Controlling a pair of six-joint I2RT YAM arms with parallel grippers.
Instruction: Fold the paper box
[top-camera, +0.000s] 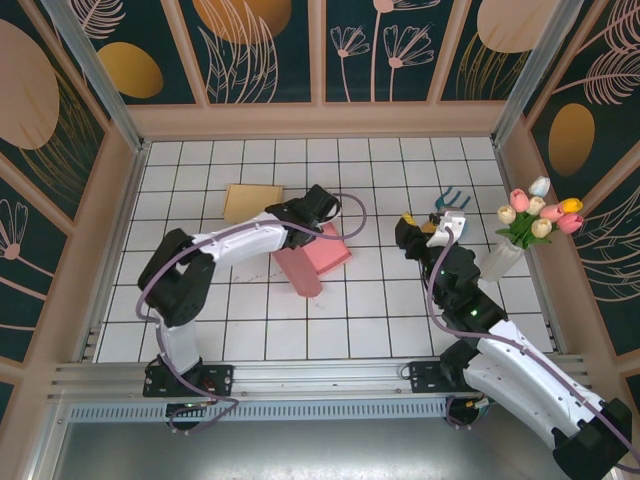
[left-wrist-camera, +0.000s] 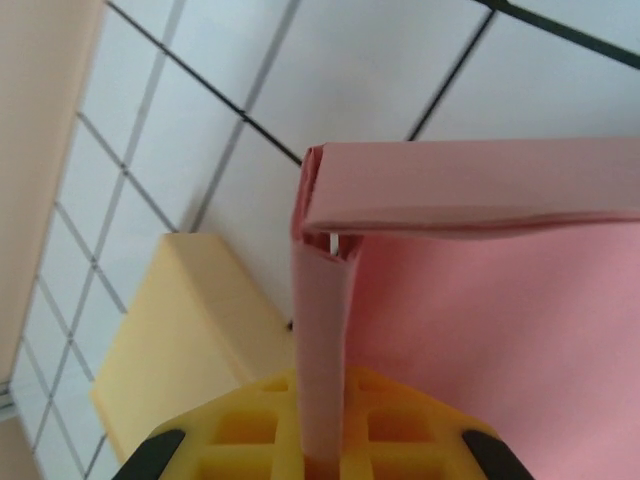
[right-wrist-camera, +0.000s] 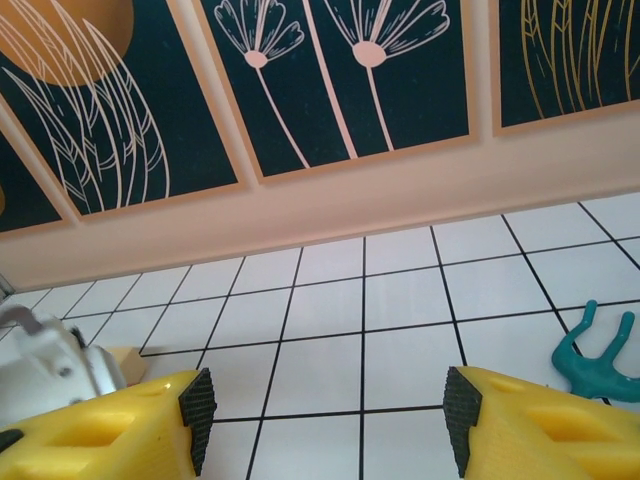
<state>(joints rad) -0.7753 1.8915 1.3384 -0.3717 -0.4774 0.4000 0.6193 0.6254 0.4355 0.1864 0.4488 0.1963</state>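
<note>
Low in the centre of your top view, the pink paper box (top-camera: 318, 258) lies on the white tiled table (top-camera: 250, 320), one long flap reaching toward the bottom edge. Just above it, your left gripper (top-camera: 312, 215) is pinched tight on an upright side wall (the wrist view shows that pink strip running down between the yellow jaws). Right of centre, your right gripper (top-camera: 415, 228) stands spread, holding nothing. Farther up, a tan box (top-camera: 250, 202) sits at left and a teal pronged piece (top-camera: 450, 200) at right.
</note>
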